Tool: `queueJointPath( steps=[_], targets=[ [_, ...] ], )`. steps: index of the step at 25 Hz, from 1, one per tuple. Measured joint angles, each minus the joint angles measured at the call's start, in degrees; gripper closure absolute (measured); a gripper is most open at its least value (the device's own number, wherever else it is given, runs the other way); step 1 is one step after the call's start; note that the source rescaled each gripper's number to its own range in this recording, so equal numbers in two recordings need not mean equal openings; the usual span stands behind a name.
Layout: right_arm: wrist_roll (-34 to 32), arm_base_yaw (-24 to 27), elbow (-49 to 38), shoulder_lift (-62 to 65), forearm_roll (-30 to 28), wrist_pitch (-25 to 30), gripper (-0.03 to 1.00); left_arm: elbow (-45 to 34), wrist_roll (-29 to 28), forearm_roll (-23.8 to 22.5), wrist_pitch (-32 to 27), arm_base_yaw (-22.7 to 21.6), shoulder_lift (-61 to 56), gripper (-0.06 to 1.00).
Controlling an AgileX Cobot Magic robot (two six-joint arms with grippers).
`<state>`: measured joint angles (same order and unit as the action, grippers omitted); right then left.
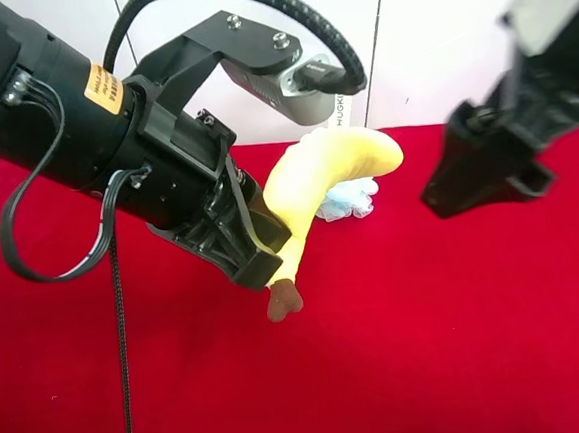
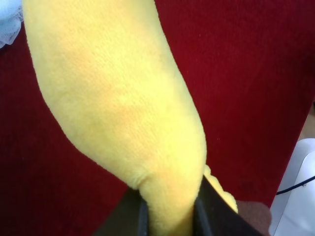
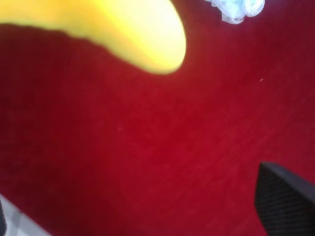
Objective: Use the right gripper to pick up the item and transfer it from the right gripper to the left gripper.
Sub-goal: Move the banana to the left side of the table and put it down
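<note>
The yellow plush banana (image 1: 317,179) hangs above the red cloth with its brown stem tip (image 1: 283,300) pointing down. My left gripper (image 1: 268,258), on the arm with the grey block and orange label, is shut on the banana's lower end; the left wrist view shows the banana (image 2: 118,108) pinched between the fingers (image 2: 211,216). My right gripper (image 1: 477,182), on the arm at the exterior high view's right, is apart from the banana, open and empty. In the right wrist view the banana's rounded end (image 3: 142,34) shows ahead, with one finger (image 3: 285,206) at the edge.
A light-blue mesh pouf (image 1: 351,202) lies on the red cloth (image 1: 430,346) just behind the banana; it also shows in the right wrist view (image 3: 236,9). A white wall runs behind the table. The left wrist view shows the cloth's edge with a white surface (image 2: 300,196).
</note>
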<state>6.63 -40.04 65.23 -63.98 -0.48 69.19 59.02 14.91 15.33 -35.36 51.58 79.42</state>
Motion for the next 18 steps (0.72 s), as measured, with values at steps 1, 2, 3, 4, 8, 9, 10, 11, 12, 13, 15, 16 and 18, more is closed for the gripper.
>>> queueJointPath(
  steps=[1,2,3,4,8,9,10,11,12,13,15,16,18],
  targets=[
    [-1.04,0.0,-1.63,2.7,0.87,0.05,-0.03,0.0,0.0,0.05,0.0,0.0,0.0,0.94],
    [-1.87,0.0,-3.26,5.09,1.3,0.06,-0.03,0.0,0.0,0.05,0.0,0.0,0.0,0.94],
    [-2.92,0.0,-5.53,8.09,1.77,0.12,-0.03,0.0,0.0,0.05,0.0,0.0,0.0,0.94],
    [-3.98,0.0,-8.07,11.29,1.97,0.17,-0.03,0.0,0.0,0.05,0.0,0.0,0.0,0.94],
    [-6.63,0.0,-19.44,24.51,2.03,0.36,-0.03,0.0,0.0,0.05,0.0,0.0,0.0,0.94],
    [-6.63,-0.05,-22.03,27.58,2.03,0.04,-0.03,0.0,0.0,0.05,0.0,0.0,0.0,0.94],
    [-6.93,-0.05,-25.12,31.25,2.03,-1.06,-0.03,0.0,0.0,0.05,0.0,0.0,0.0,0.94],
    [-6.93,-0.05,-28.05,34.86,2.03,-2.44,-0.03,0.0,0.0,0.05,0.0,0.0,0.0,0.94],
    [-6.93,-0.05,-30.33,37.75,2.03,-3.84,-0.03,0.0,0.0,0.05,0.0,0.0,0.0,0.94],
    [-6.93,-0.05,-32.84,41.06,2.03,-4.86,-0.03,0.0,0.0,0.05,0.0,0.0,0.0,0.94],
    [-6.93,-0.05,-36.52,46.84,2.03,-6.4,-0.03,0.0,0.0,0.05,0.0,0.0,0.0,0.94],
    [-6.93,-0.05,-37.13,48.77,2.03,-6.8,-0.03,0.0,0.0,0.05,0.0,0.0,0.0,0.94],
    [-6.93,-0.05,-37.56,52.37,2.08,-7.79,-0.03,0.0,0.0,0.05,0.0,0.0,0.0,0.94]
  ],
)
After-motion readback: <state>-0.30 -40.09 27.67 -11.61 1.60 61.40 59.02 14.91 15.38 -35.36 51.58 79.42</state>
